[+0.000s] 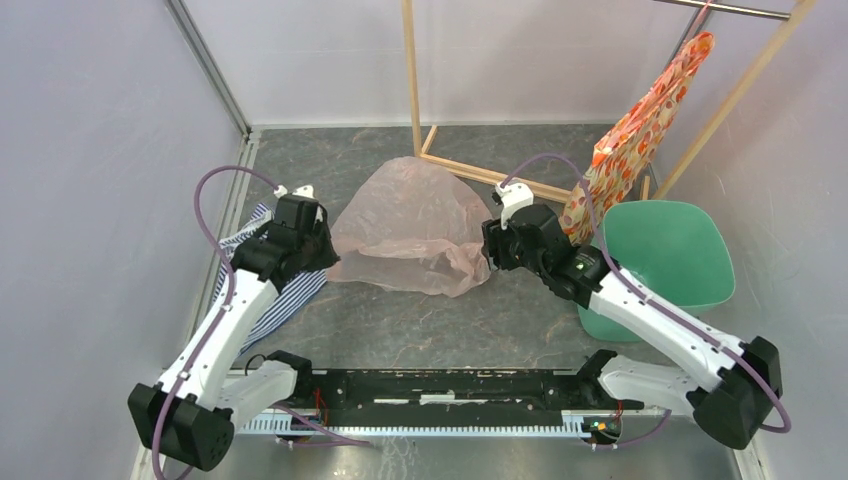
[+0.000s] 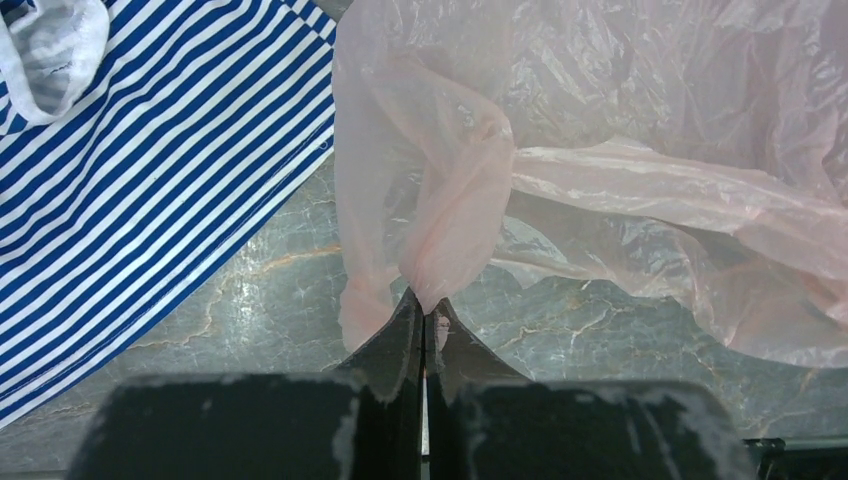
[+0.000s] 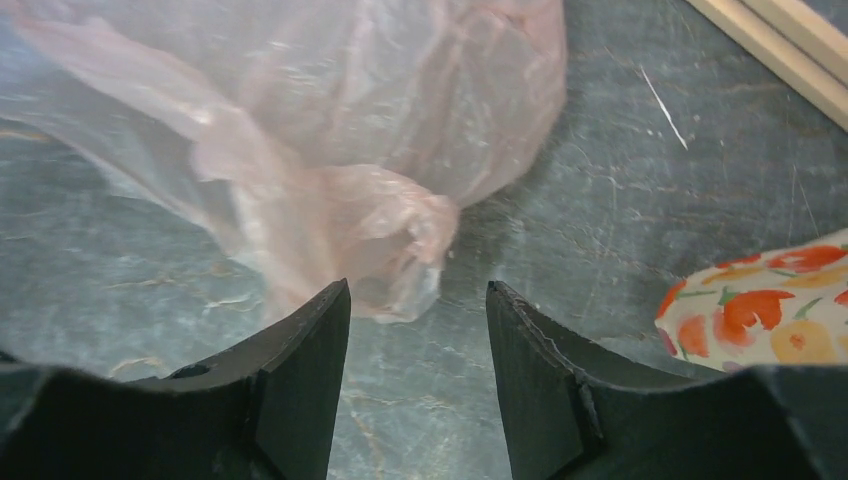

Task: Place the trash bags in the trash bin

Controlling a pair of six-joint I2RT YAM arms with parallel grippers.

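In the top view, the pale-pink trash bag (image 1: 410,225) is seen spread on the table between the two arms. It lies well apart from the mint-green trash bin (image 1: 665,255) at the right (nothing is seen inside it).

In the left wrist view, the left gripper (image 2: 425,318) is pressed shut on a gathered fold of the bag, near a striped cloth (image 2: 150,200).

In the right wrist view, the jaws of the right gripper (image 3: 418,295) are spread, and a crumpled corner of the bag lies just ahead of them, ungripped.

The task is judged barely begun: lifting, carrying and dropping into the bin are all left.
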